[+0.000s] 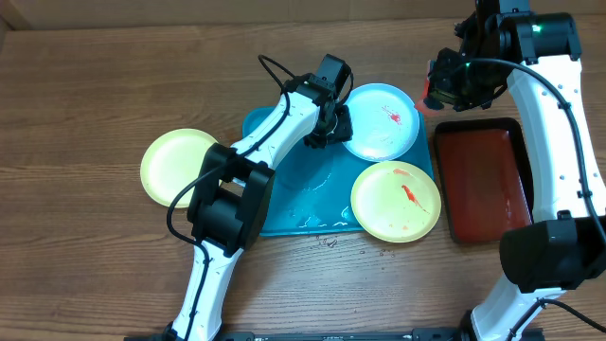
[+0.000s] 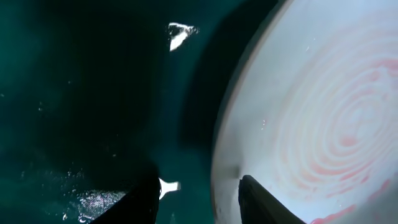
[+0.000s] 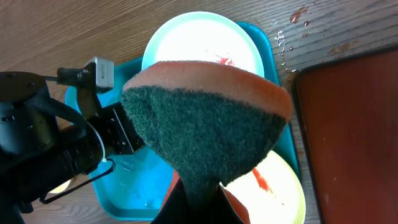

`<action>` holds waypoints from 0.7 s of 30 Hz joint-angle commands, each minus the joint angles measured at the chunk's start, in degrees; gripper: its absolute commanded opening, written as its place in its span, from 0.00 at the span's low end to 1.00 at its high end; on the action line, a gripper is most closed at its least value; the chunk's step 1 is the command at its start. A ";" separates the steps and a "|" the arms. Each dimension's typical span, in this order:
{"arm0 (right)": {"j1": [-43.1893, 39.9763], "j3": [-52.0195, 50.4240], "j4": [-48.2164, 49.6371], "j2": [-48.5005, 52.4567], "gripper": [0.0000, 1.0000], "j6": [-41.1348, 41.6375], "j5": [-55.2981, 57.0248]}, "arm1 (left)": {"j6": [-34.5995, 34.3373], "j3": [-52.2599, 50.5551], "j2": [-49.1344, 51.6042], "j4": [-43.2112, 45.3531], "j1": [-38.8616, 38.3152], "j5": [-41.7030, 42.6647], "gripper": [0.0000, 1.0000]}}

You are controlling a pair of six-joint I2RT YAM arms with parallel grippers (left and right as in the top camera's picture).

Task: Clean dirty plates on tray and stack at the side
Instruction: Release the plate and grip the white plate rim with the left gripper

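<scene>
The teal tray [image 1: 301,206] lies mid-table. A cyan plate [image 1: 379,123] with a red smear rests on its far right corner. A stained pale yellow plate [image 1: 396,201] sits on its near right edge. Another yellow plate [image 1: 175,166] lies on the table to the left, with no stain visible. My left gripper [image 1: 333,128] is open and straddles the cyan plate's left rim [image 2: 311,112], one finger over the plate and one over the tray [image 2: 93,93]. My right gripper [image 3: 199,202] is shut on an orange-and-green sponge [image 3: 205,118], held above the cyan plate's right edge.
A dark red-brown tray [image 1: 483,180] with a black rim lies right of the teal tray. Water drops and red spots [image 3: 297,15] mark the wood near the cyan plate. The left arm [image 1: 275,133] stretches across the teal tray.
</scene>
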 commanded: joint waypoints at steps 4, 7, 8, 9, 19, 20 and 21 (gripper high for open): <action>-0.02 0.74 0.13 -0.22 0.04 -0.46 0.44 | -0.81 0.52 0.61 0.76 -0.44 -0.92 0.41; -0.02 0.74 0.17 -0.22 0.04 -0.46 0.44 | -1.22 0.50 1.11 1.22 -0.94 -0.94 0.40; -0.02 0.74 0.17 -0.22 0.04 -0.46 0.44 | -1.25 0.46 1.66 1.62 -1.25 -0.92 0.39; -0.02 0.74 0.17 -0.22 0.04 -0.46 0.44 | -1.25 0.46 1.81 1.79 -1.55 -0.92 0.39; 0.00 0.74 0.15 -0.22 0.04 -0.72 0.42 | -1.22 0.50 2.58 3.61 -0.98 -5.66 0.04; 0.00 0.74 0.15 -0.22 0.04 -0.90 0.39 | -1.22 0.52 2.56 3.93 -0.55 -5.66 0.04; 0.00 0.70 0.15 -0.22 0.04 -0.90 0.39 | -1.25 0.55 2.54 4.28 0.13 -5.66 0.04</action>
